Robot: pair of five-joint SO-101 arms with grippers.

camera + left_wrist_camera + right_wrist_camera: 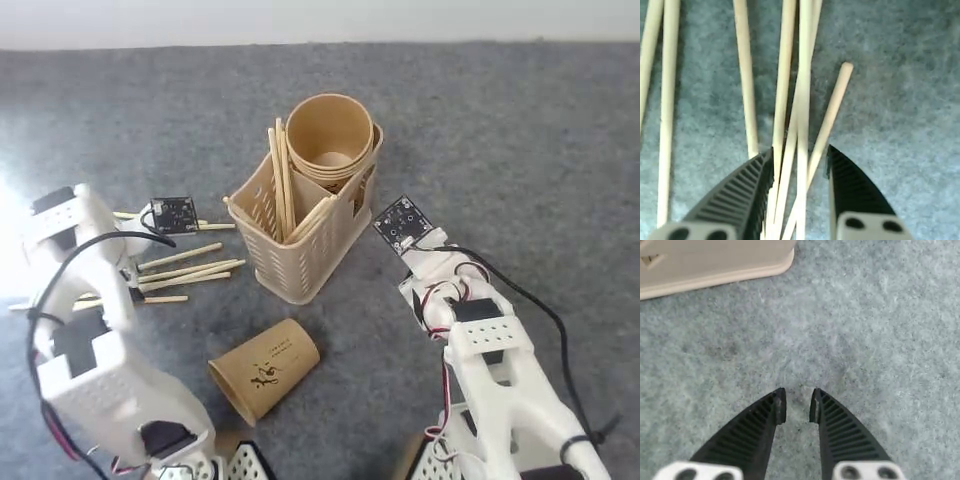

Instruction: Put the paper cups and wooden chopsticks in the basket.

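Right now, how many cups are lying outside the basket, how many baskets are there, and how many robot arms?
Paper cup lying outside the basket: 1
Baskets: 1
Robot arms: 2, the left arm and the right arm
Total: 4

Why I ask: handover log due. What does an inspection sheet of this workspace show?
Surface: grey felt-like mat.
Job's things: beige slotted plastic basket upright, holding stacked brown paper cups and wooden chopsticks; another brown paper cup lying on its side; loose wooden chopsticks on the mat.
Clutter: nothing seen.
End effectors: left end effector open astride loose chopsticks; right end effector slightly open over mat beside the basket.
Cables: black cables along both arms.
Surroundings: pale wall strip at far edge.
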